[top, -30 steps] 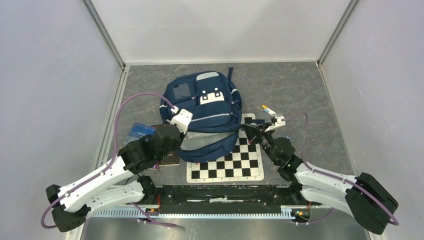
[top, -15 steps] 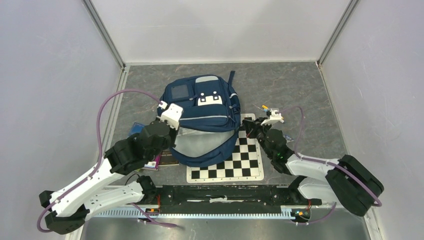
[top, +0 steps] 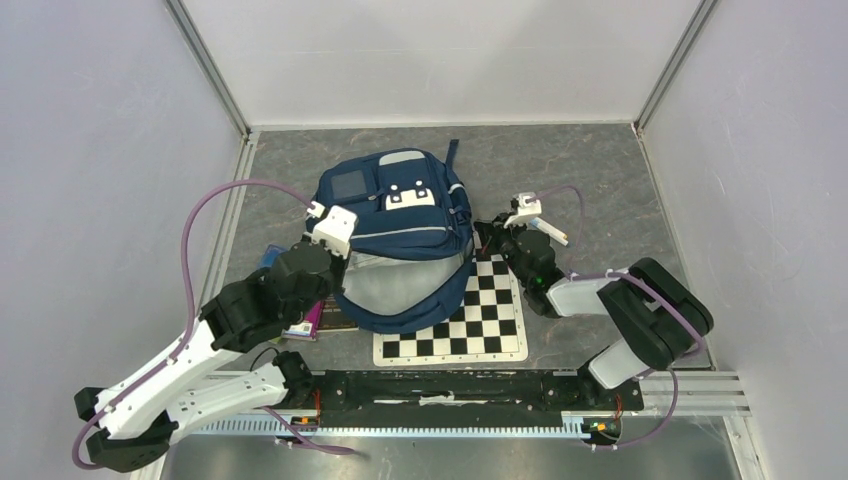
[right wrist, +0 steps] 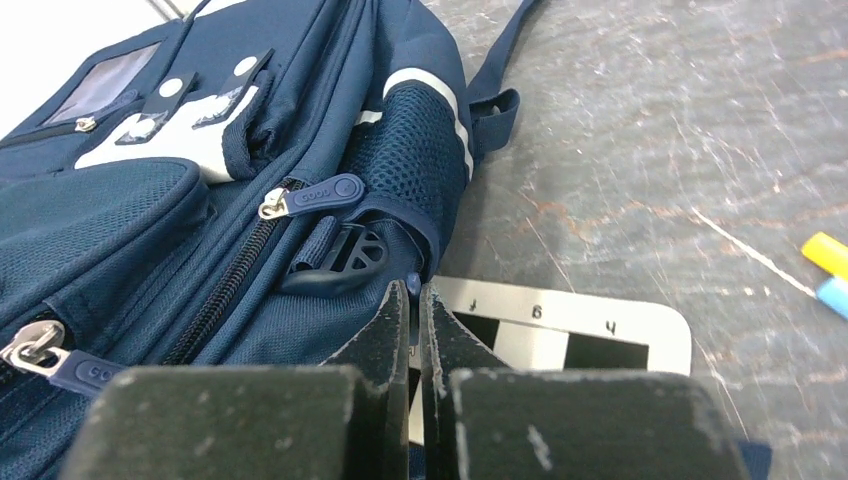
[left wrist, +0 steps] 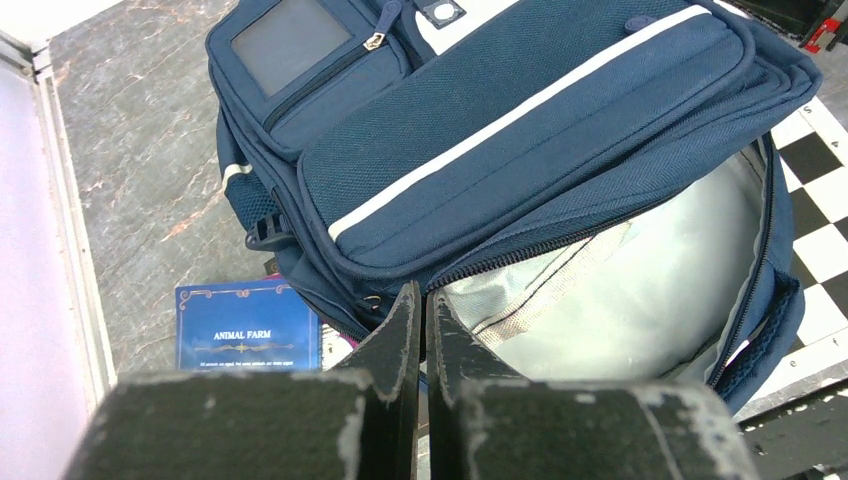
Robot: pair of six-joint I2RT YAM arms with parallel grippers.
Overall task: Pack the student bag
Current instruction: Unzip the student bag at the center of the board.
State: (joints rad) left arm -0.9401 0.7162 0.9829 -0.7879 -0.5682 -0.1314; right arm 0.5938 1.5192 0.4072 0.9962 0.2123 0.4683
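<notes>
On the grey marbled table the large navy blue fabric student bag lies centrally, moved slightly farther left than before with its mouth wider, the left gripper and right gripper each clenched on its fabric, so items can probably enter.

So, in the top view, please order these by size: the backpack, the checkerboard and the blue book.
1. student bag
2. checkerboard, partly under the bag
3. blue book; only a corner shows, so its rank is unsure

Student bag farther left (mouth wider)
</notes>
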